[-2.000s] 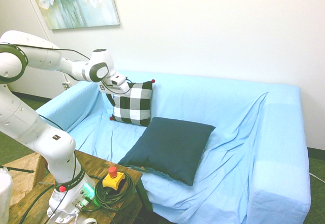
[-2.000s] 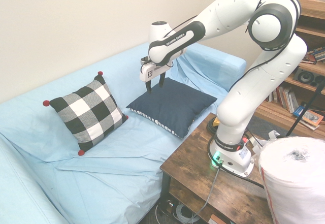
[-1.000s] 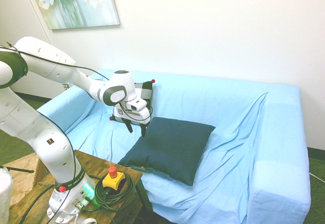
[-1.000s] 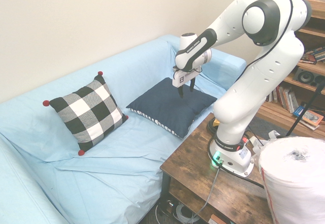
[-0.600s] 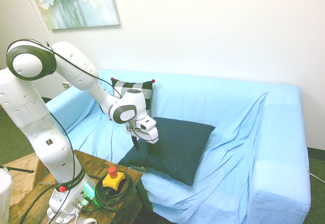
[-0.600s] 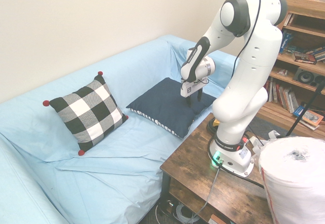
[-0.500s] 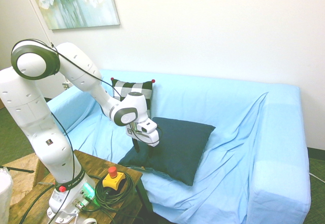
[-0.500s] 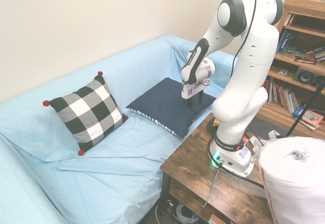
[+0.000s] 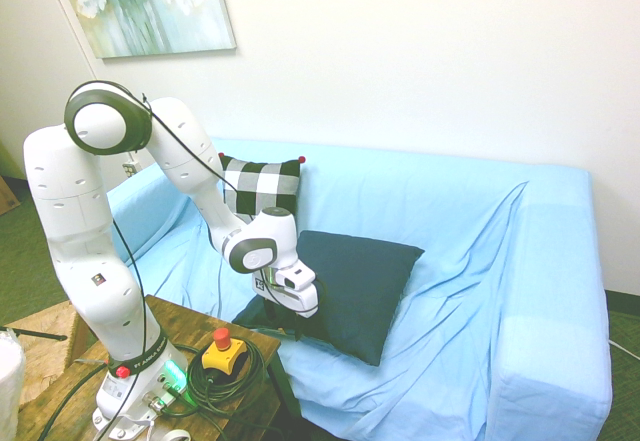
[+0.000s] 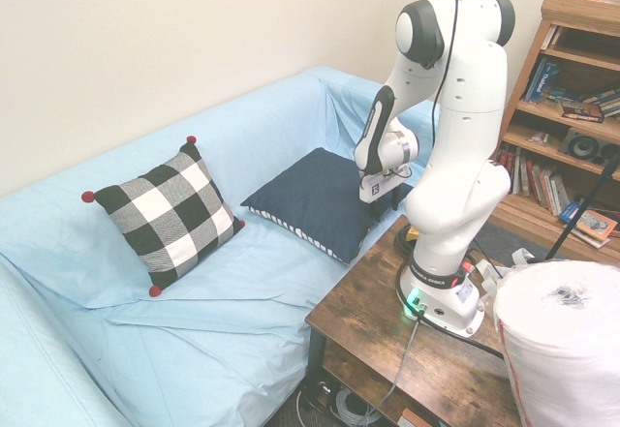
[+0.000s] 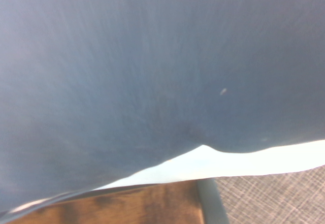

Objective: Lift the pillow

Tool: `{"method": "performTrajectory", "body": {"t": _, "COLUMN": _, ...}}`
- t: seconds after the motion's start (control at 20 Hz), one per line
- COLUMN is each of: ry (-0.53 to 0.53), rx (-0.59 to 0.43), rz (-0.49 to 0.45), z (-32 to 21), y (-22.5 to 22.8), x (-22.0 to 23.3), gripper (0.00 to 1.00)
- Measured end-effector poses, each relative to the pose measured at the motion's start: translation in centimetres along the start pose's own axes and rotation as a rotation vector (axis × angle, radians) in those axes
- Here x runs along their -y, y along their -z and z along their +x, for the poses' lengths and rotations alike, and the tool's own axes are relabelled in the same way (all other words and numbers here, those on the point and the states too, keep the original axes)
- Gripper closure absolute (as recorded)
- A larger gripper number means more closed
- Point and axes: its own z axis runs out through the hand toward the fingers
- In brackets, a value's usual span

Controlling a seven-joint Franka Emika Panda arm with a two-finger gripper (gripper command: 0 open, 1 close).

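Pillow (image 10: 315,195) flat on the sofa (image 10: 213,350), just beside the table (image 10: 368,320).
Your gripper (image 10: 386,208) is over its table-side edge; the fingers look parted, with no visible hold, and most of the pillow spreads away from the table. You'd likely need that edge between them, minding the tabletop close by. The checked cushion (image 10: 170,216) sits farther from the table.

The white arm (image 10: 475,122) is ringed in dark grey, rounded at its joints; a black cable is seen toward twelve o'clock.
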Motion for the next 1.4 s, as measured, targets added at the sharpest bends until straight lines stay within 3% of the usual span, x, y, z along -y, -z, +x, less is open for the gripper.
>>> {"method": "performTrajectory", "body": {"t": 0.45, "ry": -0.007, "rx": -0.031, "rz": 0.024, "z": -0.3, "y": -4.4, "x": 0.4, "gripper": 0.0}}
{"method": "performTrajectory", "body": {"t": 1.2, "ry": -0.054, "rx": -0.1, "rz": 0.099, "z": 5.4, "y": -0.8, "x": 3.3, "gripper": 0.0}}
{"method": "performTrajectory", "body": {"t": 1.4, "ry": -0.05, "rx": -0.119, "rz": 0.132, "z": 7.4, "y": 2.3, "x": 4.7, "gripper": 0.0}}
